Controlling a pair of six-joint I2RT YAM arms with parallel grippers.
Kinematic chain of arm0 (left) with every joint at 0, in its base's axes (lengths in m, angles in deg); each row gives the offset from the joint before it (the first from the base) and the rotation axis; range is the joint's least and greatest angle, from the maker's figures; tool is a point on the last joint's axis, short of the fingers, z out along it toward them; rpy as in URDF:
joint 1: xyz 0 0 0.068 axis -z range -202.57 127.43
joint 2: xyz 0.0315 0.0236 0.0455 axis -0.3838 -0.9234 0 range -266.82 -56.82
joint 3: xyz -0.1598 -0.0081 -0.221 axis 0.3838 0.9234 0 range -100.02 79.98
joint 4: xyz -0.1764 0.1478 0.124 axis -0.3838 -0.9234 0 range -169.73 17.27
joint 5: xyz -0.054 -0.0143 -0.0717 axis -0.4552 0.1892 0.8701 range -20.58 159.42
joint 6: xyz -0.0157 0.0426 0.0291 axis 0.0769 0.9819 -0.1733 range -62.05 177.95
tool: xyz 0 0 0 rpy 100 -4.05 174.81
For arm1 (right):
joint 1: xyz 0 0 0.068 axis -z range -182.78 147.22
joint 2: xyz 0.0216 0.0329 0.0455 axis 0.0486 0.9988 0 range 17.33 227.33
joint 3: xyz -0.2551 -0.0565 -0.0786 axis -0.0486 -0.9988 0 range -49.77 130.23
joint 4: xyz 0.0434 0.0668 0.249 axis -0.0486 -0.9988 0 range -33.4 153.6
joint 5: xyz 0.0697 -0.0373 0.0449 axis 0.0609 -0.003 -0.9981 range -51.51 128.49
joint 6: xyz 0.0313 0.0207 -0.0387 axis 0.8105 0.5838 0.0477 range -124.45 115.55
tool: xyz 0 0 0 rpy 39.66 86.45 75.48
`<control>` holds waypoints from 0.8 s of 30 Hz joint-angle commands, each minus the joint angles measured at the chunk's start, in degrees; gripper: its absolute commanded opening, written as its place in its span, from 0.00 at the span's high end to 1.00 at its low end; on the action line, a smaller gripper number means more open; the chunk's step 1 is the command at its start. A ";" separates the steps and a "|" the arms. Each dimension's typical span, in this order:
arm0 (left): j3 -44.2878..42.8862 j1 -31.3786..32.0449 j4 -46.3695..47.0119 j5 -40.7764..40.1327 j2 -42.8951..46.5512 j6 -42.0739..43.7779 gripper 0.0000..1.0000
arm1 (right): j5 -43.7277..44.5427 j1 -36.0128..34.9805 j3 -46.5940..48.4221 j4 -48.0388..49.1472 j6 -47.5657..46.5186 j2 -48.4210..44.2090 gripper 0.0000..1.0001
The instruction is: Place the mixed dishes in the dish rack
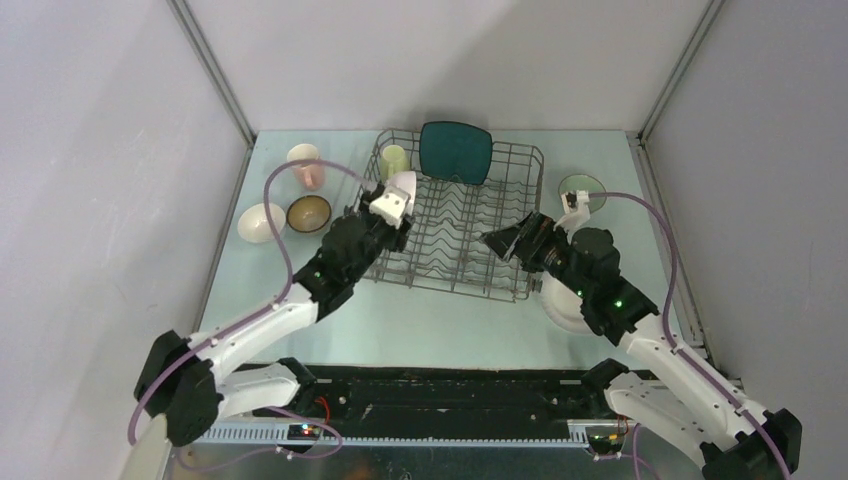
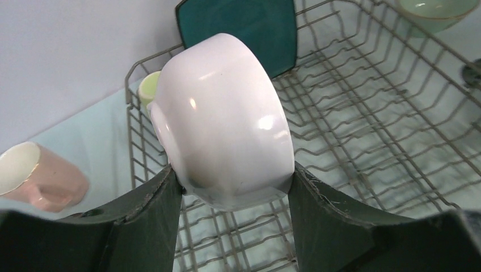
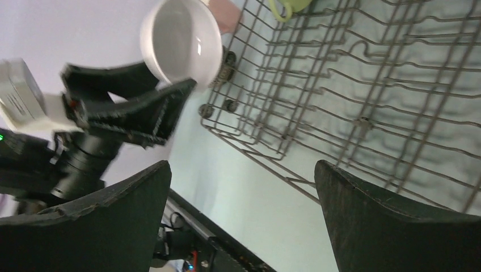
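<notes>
My left gripper is shut on a white bowl, held on its side above the left part of the dish rack. In the left wrist view the white bowl sits between both fingers over the rack's wires. A teal square plate stands at the rack's far edge, and a yellow-green mug sits in its far left corner. My right gripper is open and empty over the rack's right near part. The right wrist view shows the held bowl and the rack.
On the table left of the rack stand a pink cup, a second white bowl and a dark brown bowl. A pale green bowl sits right of the rack. A white round plate lies under my right arm.
</notes>
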 commanded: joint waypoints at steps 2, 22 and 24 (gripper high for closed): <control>-13.04 -0.75 -13.88 -8.93 -7.76 6.41 1.00 | 2.48 0.56 -0.21 -5.46 -6.38 -2.14 0.01; -37.95 -3.59 -29.00 -14.86 -39.33 35.78 1.00 | 3.96 1.85 -0.21 -9.18 -9.26 -7.99 0.00; -39.16 -4.32 -30.33 -16.53 -41.27 36.39 1.00 | 4.13 1.99 -0.21 -9.15 -9.41 -8.06 0.01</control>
